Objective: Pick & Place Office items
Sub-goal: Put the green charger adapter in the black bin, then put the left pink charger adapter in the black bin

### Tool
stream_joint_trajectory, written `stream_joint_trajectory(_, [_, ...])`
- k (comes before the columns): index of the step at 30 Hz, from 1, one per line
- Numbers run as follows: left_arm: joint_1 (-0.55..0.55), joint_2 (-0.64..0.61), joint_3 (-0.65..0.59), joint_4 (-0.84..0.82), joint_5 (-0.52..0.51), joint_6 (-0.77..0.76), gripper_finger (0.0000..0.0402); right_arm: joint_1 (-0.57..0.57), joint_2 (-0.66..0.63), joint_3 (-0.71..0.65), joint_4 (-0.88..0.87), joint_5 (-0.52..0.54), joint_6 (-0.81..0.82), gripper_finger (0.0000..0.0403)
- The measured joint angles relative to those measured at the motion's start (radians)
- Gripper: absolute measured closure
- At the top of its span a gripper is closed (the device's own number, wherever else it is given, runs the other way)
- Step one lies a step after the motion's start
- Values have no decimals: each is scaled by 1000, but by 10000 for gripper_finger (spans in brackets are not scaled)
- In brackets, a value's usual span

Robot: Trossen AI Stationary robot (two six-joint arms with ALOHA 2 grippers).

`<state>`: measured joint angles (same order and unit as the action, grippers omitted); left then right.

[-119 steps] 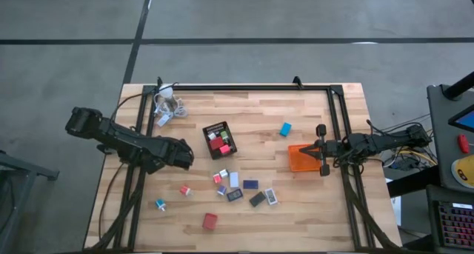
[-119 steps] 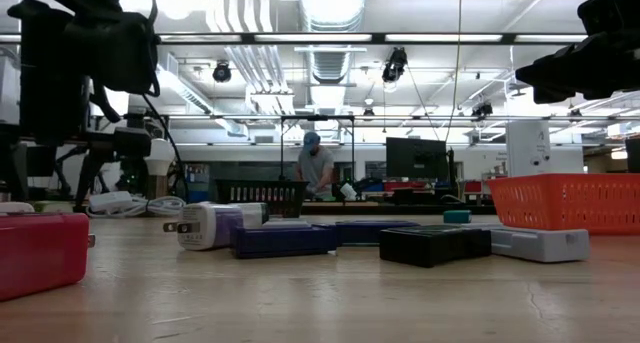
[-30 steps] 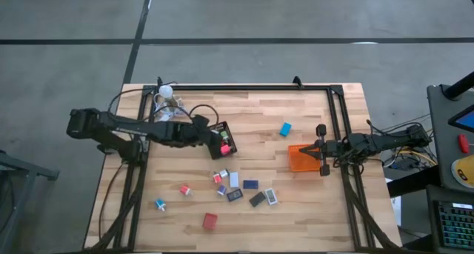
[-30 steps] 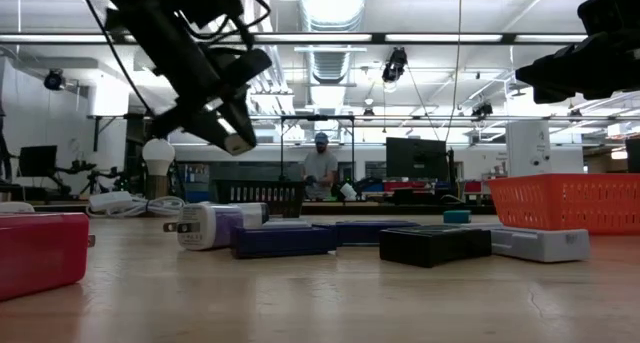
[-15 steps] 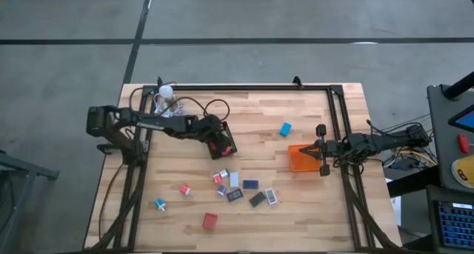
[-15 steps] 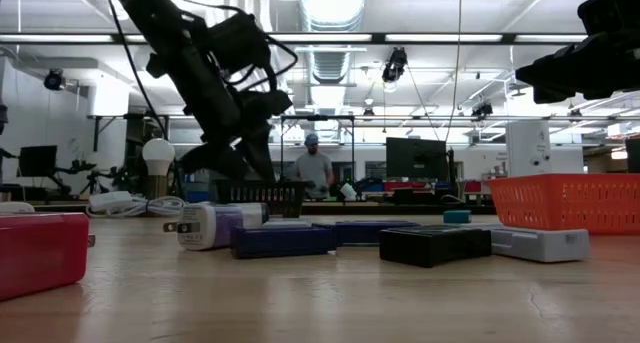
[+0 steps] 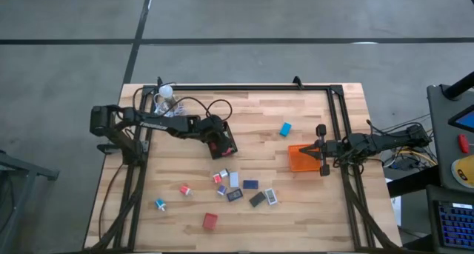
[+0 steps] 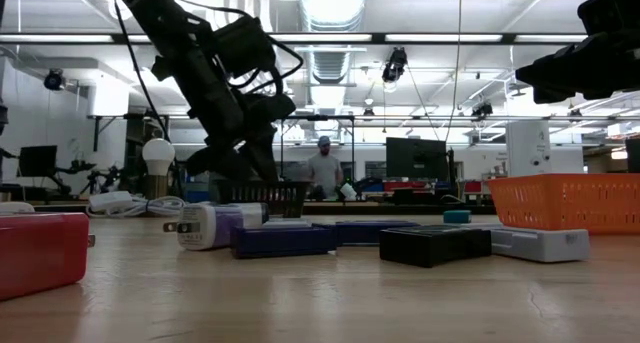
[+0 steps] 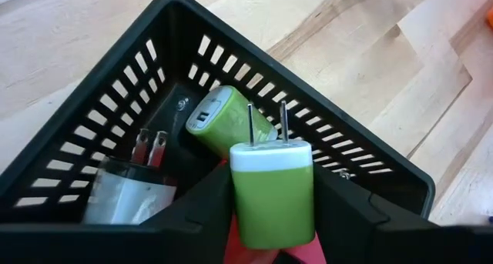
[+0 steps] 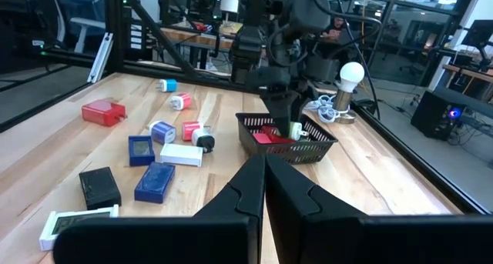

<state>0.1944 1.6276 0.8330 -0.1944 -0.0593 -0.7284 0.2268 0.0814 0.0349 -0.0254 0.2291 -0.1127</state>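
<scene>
bench (image 7: 311, 209): wood top, black rail frame round it; carries everything below.
black basket (image 7: 231, 141): the landmark, left of bench centre. Mesh walls, open top. Left arm reaches over it.
orange basket (image 7: 299, 158): well to the right of the black basket, at the right arm's tip.
left claw (image 9: 266, 225): over the black basket's open top, clamped on a green plug (image 9: 273, 188). Plug's long axis runs straight out from the claw, its two prongs pointing away toward the basket's far corner.
key relation: green plug hangs directly above the basket's inside, walls on all sides of it. Judged: a release here should land it in the basket; little or no sideways travel needed.
in the basket already: a second green plug (image 9: 229, 126) just under and beyond the held one, a white plug (image 9: 127, 198) beside it, something red beneath. The drop will likely fall on these, not on bare mesh.
right claw (image 10: 263, 181): waits by the orange basket, fingers together, holding nothing; far from the black basket, so the left arm is the nearer.
loose items: cluster of blue, black, white and red pieces (image 7: 241, 190) nearer the front edge than the black basket; a red block (image 7: 210, 221) nearest the front; one blue piece (image 7: 285, 129) to the basket's right.
bulb with cords (image 7: 167, 100): behind and left of the black basket, clear of the drop.
</scene>
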Motion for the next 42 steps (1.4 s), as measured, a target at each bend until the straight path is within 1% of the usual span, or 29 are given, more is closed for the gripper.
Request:
stream_joint_trajectory(7, [0, 0, -1, -1, 0, -4, 178, 0, 0, 0, 0, 0, 0, 394])
stream_joint_trajectory(11, [0, 0, -2, -1, 0, -14, 162, 0, 0, 0, 0, 0, 0, 394])
stream_joint_trajectory(14, [0, -8, 1, -2, 0, -30, 160, 0, 0, 0, 0, 0, 0, 394])
stream_joint_trajectory(20, [-1, -37, 19, 0, 0, -10, 162, 0, 0, 0, 0, 0, 0, 394])
stream_joint_trajectory(31, [-5, -41, 51, 1, -2, 16, 163, 0, 0, 0, 0, 0, 0, 394])
stream_joint_trajectory(37, [-47, -42, 87, 11, -81, 46, 163, 0, 0, 0, 0, 0, 0, 394])
stream_joint_trajectory(42, [-124, -50, 106, 12, -129, 94, 163, 0, 0, 0, 0, 0, 0, 394])
